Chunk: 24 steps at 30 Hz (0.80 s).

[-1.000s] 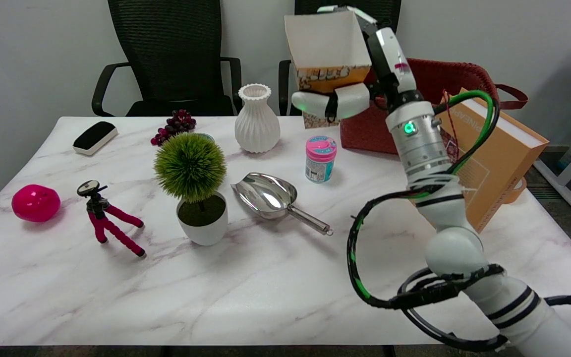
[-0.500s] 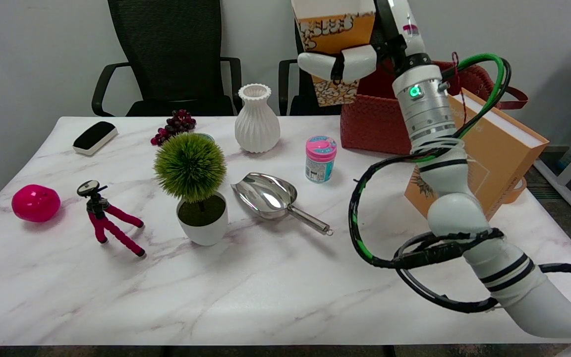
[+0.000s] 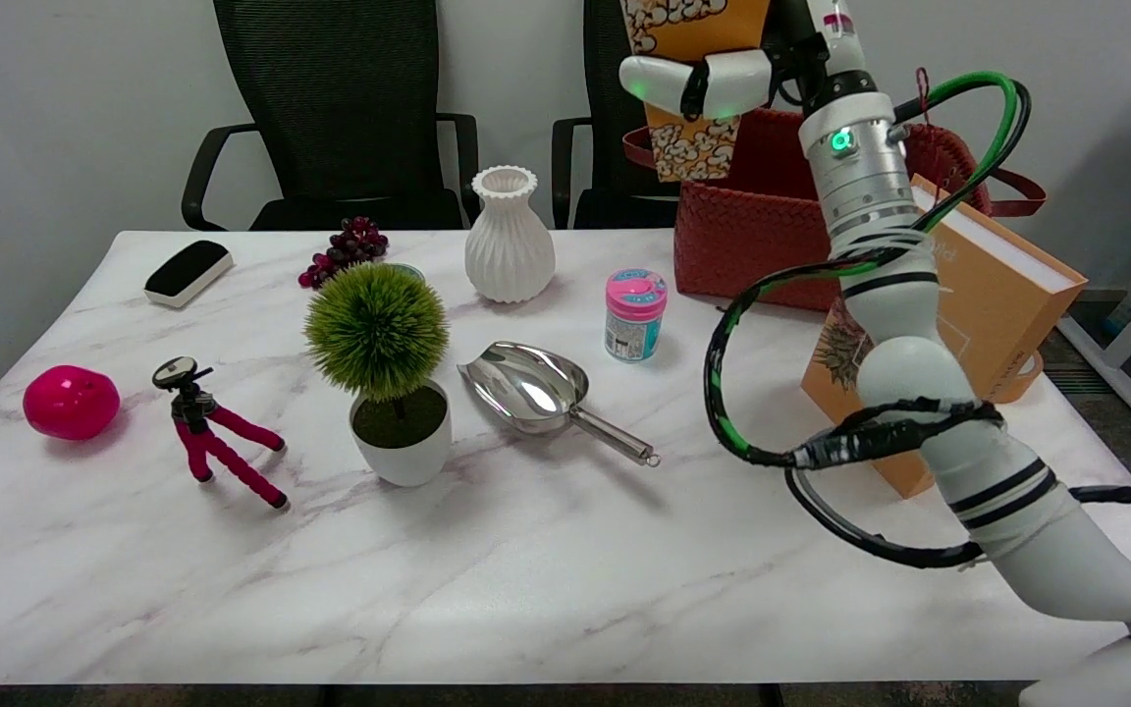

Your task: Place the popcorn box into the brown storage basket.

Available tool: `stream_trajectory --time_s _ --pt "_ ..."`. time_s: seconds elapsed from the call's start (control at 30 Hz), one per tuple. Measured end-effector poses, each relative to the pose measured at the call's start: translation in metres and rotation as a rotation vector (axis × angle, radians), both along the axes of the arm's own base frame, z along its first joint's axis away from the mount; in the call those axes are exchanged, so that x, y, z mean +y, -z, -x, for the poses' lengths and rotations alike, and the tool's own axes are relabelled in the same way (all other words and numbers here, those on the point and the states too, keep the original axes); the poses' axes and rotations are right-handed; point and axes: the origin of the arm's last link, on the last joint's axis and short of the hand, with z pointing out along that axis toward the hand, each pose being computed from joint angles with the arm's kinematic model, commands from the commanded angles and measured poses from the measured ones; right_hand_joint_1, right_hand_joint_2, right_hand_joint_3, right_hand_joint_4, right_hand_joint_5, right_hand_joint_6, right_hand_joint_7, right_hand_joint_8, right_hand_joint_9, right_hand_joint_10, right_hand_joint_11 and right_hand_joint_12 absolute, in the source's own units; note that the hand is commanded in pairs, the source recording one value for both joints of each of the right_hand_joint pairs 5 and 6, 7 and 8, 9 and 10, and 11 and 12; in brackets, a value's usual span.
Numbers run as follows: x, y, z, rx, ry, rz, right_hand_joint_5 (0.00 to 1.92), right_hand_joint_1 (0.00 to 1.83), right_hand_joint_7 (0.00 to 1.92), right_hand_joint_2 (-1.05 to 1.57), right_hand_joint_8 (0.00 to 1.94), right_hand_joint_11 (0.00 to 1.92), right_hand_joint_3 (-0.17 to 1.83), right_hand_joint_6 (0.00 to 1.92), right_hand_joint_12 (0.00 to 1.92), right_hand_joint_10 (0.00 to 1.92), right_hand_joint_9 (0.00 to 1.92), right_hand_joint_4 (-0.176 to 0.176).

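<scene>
Popcorn box [image 3: 691,39]: orange, popcorn print, tapered, upright; right hand [image 3: 713,83] fingers wrapped around it.

Marble table [image 3: 526,589], pink ball [image 3: 71,401], tripod [image 3: 212,432], potted plant [image 3: 384,373], scoop [image 3: 536,388], vase [image 3: 509,236]

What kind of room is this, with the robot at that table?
Probably an office or lab room: two black mesh office chairs stand behind a white marble-patterned table, by a plain grey wall, with mixed household props laid out for robot practice.
</scene>
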Motion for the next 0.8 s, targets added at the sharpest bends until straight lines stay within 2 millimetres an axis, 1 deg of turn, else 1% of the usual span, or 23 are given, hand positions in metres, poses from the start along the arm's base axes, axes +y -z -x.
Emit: stream_trajectory --time_s 0.2,0.37,0.6,0.8 --pt "-0.013 -0.014 -0.010 -0.010 -0.005 0.028 0.77 1.08 1.44 0.21 1.44 1.65 0.78 0.77 1.65 1.07 1.07 0.000" --pt "-0.026 -0.023 -0.026 -0.007 -0.020 0.047 0.77 1.07 1.45 0.21 1.45 1.65 0.78 0.77 1.65 1.07 1.07 0.000" --pt "-0.041 -0.029 -0.053 0.012 -0.043 0.061 0.78 1.10 1.46 0.23 1.46 1.66 0.76 0.78 1.66 1.08 1.08 0.000" --pt "-0.050 -0.029 -0.071 0.020 -0.054 0.065 0.78 1.09 1.47 0.27 1.47 1.67 0.72 0.78 1.67 1.09 1.09 0.000"
